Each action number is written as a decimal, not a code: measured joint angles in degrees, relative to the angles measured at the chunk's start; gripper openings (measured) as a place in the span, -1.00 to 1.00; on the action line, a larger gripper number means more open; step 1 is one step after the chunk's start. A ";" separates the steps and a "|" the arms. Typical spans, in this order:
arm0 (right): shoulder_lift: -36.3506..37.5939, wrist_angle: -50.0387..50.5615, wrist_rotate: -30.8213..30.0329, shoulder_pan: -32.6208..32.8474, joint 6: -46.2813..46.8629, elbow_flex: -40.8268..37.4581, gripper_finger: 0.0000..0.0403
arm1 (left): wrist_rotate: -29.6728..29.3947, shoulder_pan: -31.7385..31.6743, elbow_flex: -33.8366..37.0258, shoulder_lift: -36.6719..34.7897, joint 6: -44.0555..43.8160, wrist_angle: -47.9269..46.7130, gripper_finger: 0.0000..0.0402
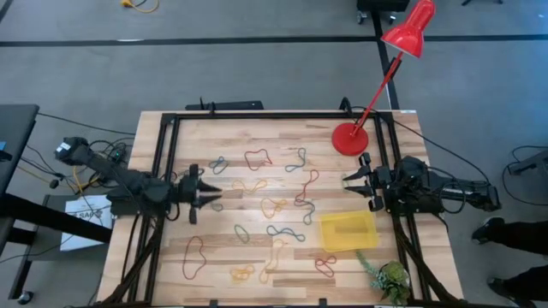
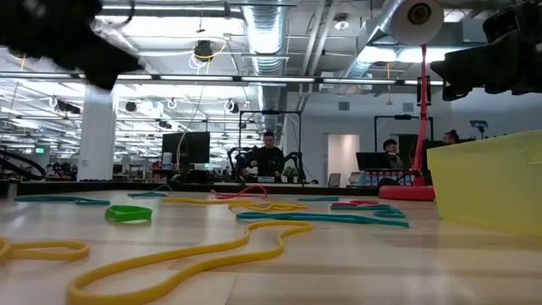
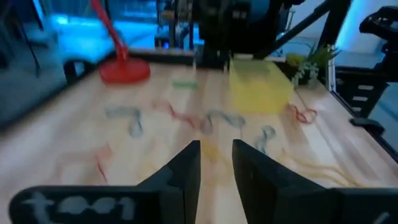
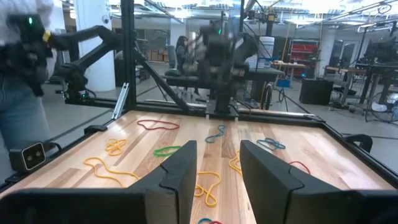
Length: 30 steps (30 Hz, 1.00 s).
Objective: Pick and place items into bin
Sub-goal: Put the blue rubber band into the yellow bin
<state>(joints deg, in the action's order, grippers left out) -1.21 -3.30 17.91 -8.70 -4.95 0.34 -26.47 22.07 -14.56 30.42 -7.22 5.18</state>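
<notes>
Several thin rubber-band loops in red [image 1: 257, 159], blue [image 1: 297, 160], yellow [image 1: 244, 274] and green lie flat and scattered over the wooden table. The translucent yellow bin [image 1: 348, 231] sits on the table near its right edge, and also shows in the low view [image 2: 491, 182] and the left wrist view [image 3: 258, 84]. My left gripper [image 1: 216, 196] hovers open over the table's left part, its fingers pointing right with nothing between them [image 3: 216, 152]. My right gripper [image 1: 349, 186] hovers open by the right edge, on the far side of the bin and pointing left, also with nothing between its fingers [image 4: 217, 152].
A red lamp's round base [image 1: 349, 139] stands at the far right of the table, its stem leaning out over the right edge. A green plant sprig [image 1: 390, 275] lies at the near right corner. A black frame rims the table. People sit in the room beyond [image 2: 269, 157].
</notes>
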 joint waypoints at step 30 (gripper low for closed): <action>0.00 0.06 -1.33 -0.05 -3.48 -0.02 -0.41 | 12.87 -35.94 -64.82 18.63 14.10 -35.99 -0.59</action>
<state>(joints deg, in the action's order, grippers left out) -1.21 -3.24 16.58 -8.75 -8.43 0.32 -13.60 -13.87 -79.37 49.04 6.88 -30.81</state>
